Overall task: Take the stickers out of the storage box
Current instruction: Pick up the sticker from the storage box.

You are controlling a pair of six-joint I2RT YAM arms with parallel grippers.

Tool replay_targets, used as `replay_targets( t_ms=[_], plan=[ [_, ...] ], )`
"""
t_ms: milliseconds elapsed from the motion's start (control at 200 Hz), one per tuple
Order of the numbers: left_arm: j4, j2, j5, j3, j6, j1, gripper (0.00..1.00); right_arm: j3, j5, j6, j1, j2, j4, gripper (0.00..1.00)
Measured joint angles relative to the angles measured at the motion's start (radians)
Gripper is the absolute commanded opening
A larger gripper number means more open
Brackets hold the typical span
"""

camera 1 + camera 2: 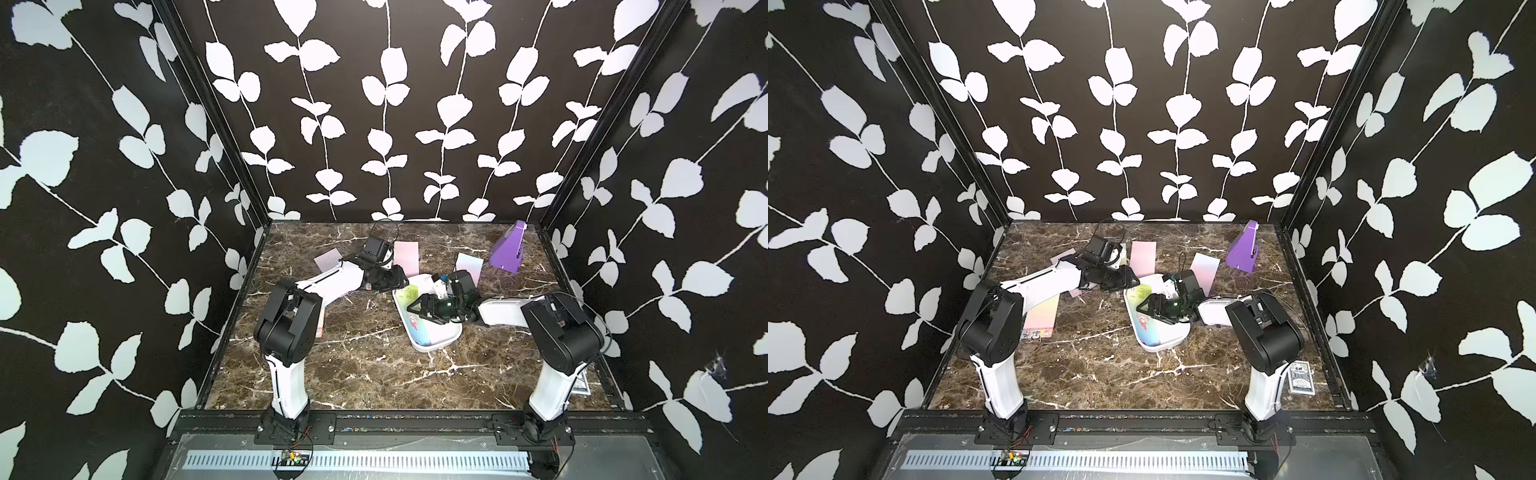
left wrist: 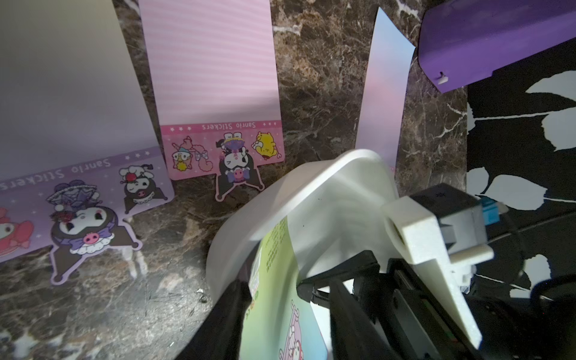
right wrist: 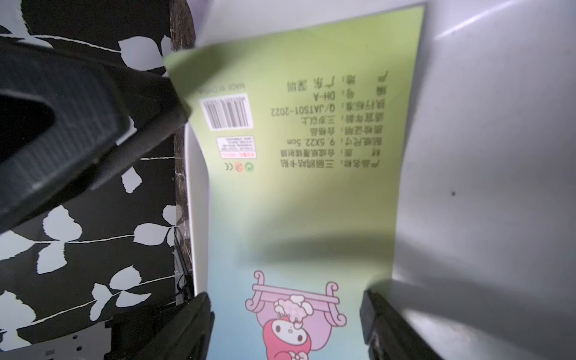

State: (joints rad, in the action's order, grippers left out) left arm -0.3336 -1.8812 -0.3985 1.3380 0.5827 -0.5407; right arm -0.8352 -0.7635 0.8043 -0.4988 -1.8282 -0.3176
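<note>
The long green-to-blue sticker sheet (image 3: 311,193) is seen inside the shallow white plastic storage box (image 1: 440,337), one corner curled over the rim. The right gripper (image 3: 285,297) is held wide open over it, nothing gripped. The left gripper (image 1: 401,282) is parked at the far rim; its grip can't be told tbh. Likely trouble: thin sheet gets crumpled or skidded, or the box gets dragged along with it.
</note>
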Motion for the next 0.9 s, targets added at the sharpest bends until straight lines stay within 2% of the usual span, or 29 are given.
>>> replay_targets(
  t_ms=[360,895],
  plan=[
    [-0.049,0.000,0.053,0.023,-0.036,-0.002,0.46,0.014,-0.045,0.056,0.007,-0.034,-0.120,0.76],
    [-0.132,-0.035,0.128,0.090,-0.097,-0.019,0.42,0.014,-0.064,0.058,0.008,-0.051,-0.153,0.77]
  ],
)
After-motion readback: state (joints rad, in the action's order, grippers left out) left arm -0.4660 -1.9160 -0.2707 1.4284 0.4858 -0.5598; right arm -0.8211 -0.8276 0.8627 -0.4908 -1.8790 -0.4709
